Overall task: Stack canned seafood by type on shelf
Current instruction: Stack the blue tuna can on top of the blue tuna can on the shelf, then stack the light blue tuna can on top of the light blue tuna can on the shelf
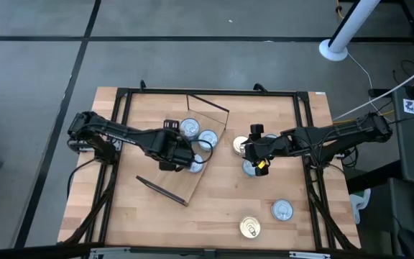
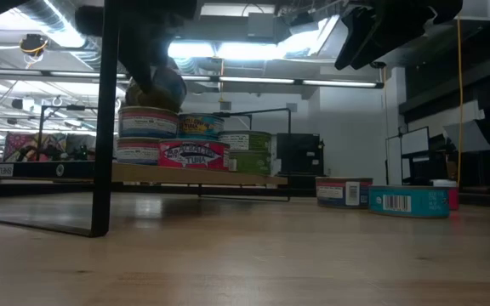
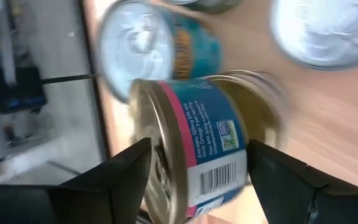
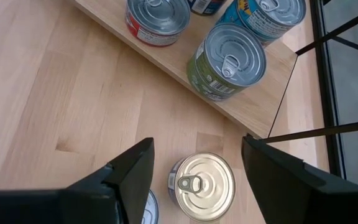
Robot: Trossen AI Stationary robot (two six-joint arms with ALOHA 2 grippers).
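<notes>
The shelf (image 1: 175,180) is a light plywood board lying askew at the table's middle, with tins stacked on it two high (image 2: 149,121). Over the left stack hangs a tilted gold-lidded tin with a blue and pink label (image 3: 207,146), also seen in the low view (image 2: 162,87). My left gripper (image 3: 197,149) holds it, one finger on each side. My right gripper (image 4: 197,146) hangs open over a gold-lidded tin (image 4: 204,186) that stands on the table beside the shelf's edge (image 4: 260,106). My left gripper's fingers (image 3: 129,171) stand close against the lid side and the bottom side of the tilted tin, coming down at a slant from above. The tin is held over the stack's top tin.
A green tin (image 4: 229,59), a red one (image 4: 157,15) and a blue one (image 4: 272,15) stand on the shelf. Loose tins lie on the table at the near right (image 1: 282,210) (image 1: 250,227) and beneath my right gripper (image 1: 250,169). Dark frame bars (image 1: 121,129) run along the table's edges.
</notes>
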